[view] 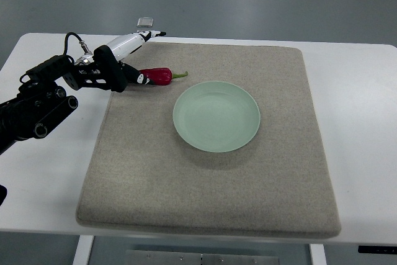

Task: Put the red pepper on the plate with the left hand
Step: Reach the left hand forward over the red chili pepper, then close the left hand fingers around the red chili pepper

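At the mat's [205, 203] far-left edge, I am holding the left hand [127, 69] at the red pepper [158, 76], fingers wide open by its blunt end; the pepper is lying beside the empty plate [216, 116], transfer not yet done.

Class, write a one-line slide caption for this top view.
Left hand at the red pepper on the grey mat, beside the empty green plate.
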`<control>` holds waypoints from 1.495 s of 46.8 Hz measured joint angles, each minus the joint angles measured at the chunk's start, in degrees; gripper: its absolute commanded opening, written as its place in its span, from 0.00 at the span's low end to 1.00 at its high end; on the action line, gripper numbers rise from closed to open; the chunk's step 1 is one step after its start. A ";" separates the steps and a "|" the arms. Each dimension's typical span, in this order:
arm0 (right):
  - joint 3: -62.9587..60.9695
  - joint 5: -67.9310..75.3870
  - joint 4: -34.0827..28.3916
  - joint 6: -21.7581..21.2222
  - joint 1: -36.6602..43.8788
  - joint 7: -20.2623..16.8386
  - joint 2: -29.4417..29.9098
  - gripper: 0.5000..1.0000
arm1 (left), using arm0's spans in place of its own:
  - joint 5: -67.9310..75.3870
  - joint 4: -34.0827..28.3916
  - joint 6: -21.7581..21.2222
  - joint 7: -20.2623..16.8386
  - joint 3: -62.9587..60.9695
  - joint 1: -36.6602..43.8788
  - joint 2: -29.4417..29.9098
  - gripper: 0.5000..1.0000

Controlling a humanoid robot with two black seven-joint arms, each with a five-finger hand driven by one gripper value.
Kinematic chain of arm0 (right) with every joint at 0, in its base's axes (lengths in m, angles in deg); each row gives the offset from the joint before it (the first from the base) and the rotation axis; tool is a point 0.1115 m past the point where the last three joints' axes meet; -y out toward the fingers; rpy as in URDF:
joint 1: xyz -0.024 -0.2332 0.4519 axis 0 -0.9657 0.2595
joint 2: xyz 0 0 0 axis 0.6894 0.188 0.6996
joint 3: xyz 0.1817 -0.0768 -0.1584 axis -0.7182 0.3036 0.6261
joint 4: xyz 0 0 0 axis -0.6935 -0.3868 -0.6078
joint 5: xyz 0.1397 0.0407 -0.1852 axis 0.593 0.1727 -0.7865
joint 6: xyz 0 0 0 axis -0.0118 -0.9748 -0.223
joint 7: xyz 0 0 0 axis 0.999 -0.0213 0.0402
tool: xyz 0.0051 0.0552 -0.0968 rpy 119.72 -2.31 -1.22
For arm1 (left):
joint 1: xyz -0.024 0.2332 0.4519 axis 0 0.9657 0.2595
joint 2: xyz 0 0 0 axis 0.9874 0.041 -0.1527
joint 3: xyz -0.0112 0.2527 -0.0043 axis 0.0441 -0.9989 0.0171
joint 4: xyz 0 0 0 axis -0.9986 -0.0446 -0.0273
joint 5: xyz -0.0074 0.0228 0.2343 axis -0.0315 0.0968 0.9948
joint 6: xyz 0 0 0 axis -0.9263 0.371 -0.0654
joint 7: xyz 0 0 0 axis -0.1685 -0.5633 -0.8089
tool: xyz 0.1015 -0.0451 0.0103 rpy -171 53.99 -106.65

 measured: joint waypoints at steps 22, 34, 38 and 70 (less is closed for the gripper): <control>0.00 0.01 -0.03 -0.02 0.00 0.00 0.00 0.86 | 0.59 -0.05 -2.30 -0.07 -4.23 -0.25 0.00 0.79; 0.00 0.01 -0.01 -0.01 0.00 0.00 0.00 0.86 | 0.59 -0.18 -2.33 -0.05 -4.27 -0.19 0.00 0.62; 0.00 0.01 0.00 -0.01 0.00 0.00 0.00 0.86 | 0.59 -0.30 -2.33 -0.05 -4.29 -0.18 0.00 0.58; 0.00 -0.01 0.01 0.00 0.00 0.00 0.00 0.86 | 3.20 -0.66 -3.62 -0.05 -4.57 0.01 0.08 0.54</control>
